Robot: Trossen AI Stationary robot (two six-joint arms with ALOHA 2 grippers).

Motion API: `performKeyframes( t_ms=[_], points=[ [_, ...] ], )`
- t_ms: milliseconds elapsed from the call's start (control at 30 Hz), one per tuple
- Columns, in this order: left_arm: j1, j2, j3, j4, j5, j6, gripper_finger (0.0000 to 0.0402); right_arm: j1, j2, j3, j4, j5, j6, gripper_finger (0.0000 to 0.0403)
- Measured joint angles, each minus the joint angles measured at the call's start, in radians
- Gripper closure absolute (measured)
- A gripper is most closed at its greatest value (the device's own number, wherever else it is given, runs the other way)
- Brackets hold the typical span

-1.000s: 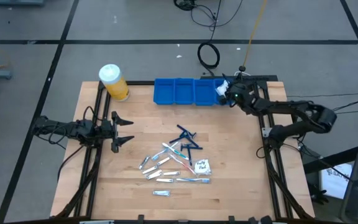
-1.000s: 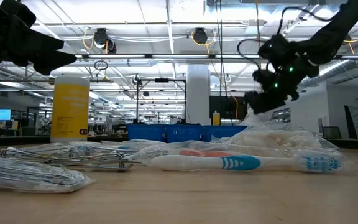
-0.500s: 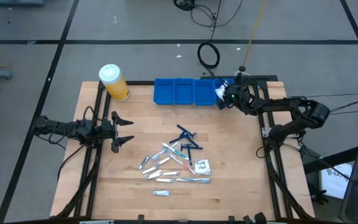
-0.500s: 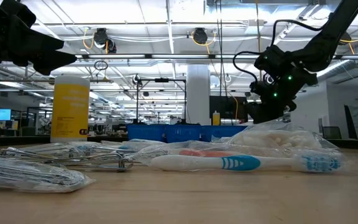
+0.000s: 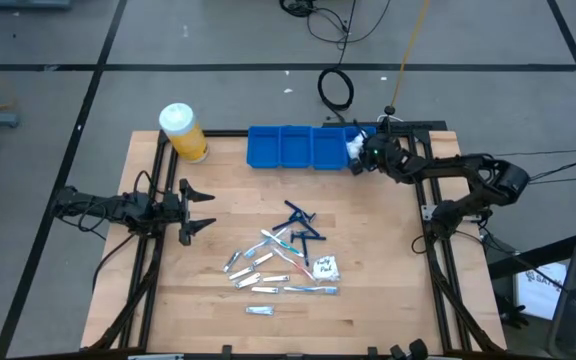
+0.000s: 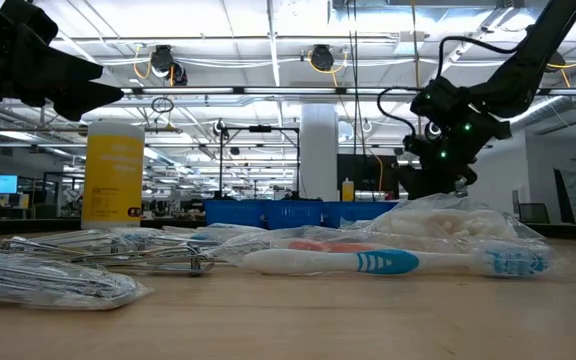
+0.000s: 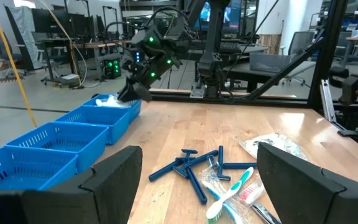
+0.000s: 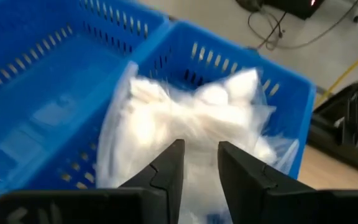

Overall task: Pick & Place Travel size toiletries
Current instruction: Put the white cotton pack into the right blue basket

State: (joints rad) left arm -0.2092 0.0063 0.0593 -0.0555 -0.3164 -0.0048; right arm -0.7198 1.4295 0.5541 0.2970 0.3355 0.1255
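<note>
My right gripper reaches into the right-end compartment of the blue tray at the table's far edge. It is shut on a white plastic-wrapped packet. The other travel size toiletries lie in a loose heap on the wood at mid-table: dark blue razors, toothbrushes, small sachets and a white packet. My left gripper waits open at the table's left side, pointing level toward the heap. My right gripper pinches the packet's near part between its two fingers. The fingers come slanting down from the table's right side. The packet bulges ahead of the fingertips inside the compartment; whether it rests on the tray's floor I cannot tell.
A yellow jar with a white cap stands at the far left of the table, beside the tray. The tray's other compartments show no items in them. Black frame rails run along the table's left and right sides.
My right gripper has sunk a little and tipped further down, carrying the white packet from just above the tray's right end into its right-end compartment.
</note>
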Motion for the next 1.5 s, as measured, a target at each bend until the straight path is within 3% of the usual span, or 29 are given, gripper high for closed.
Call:
performKeyframes(
  t_ms=[233,367,500,567,633,733,867,1067,1267,1500],
  points=[
    [0.0,0.0,0.0,0.0,0.0,0.0,0.0091,0.032,-0.135,0.0,0.013,-0.01,-0.019,0.0308],
    [0.0,0.0,0.0,0.0,0.0,0.0,0.0091,0.11,-0.244,0.0,-0.022,-0.208,-0.085,0.0304],
    [0.0,0.0,0.0,0.0,0.0,0.0,0.0091,0.311,-0.336,0.0,-0.041,-0.351,-0.132,0.0303],
    [0.0,0.0,0.0,0.0,0.0,0.0,0.0091,0.457,-0.359,0.0,-0.04,-0.353,-0.143,0.0302],
    [0.0,0.0,0.0,0.0,0.0,0.0,0.0092,0.612,-0.365,0.004,-0.041,-0.29,-0.133,0.0295],
    [0.0,0.0,0.0,0.0,0.0,0.0,0.0092,0.831,-0.338,0.024,-0.04,-0.144,-0.084,0.0267],
    [0.0,0.0,0.0,0.0,0.0,0.0,0.0091,1.014,-0.244,0.052,-0.04,0.002,0.041,0.0207],
    [0.0,0.0,0.0,0.0,0.0,0.0,0.0092,1.132,-0.041,0.12,-0.054,-0.052,0.223,0.0145],
    [0.0,0.0,0.0,0.0,0.0,0.0,0.0092,1.193,0.111,0.175,-0.123,-0.158,0.293,0.0158],
    [0.0,0.0,0.0,0.0,0.0,0.0,0.0092,1.236,0.193,0.177,-0.141,-0.148,0.36,0.0196]
  ],
)
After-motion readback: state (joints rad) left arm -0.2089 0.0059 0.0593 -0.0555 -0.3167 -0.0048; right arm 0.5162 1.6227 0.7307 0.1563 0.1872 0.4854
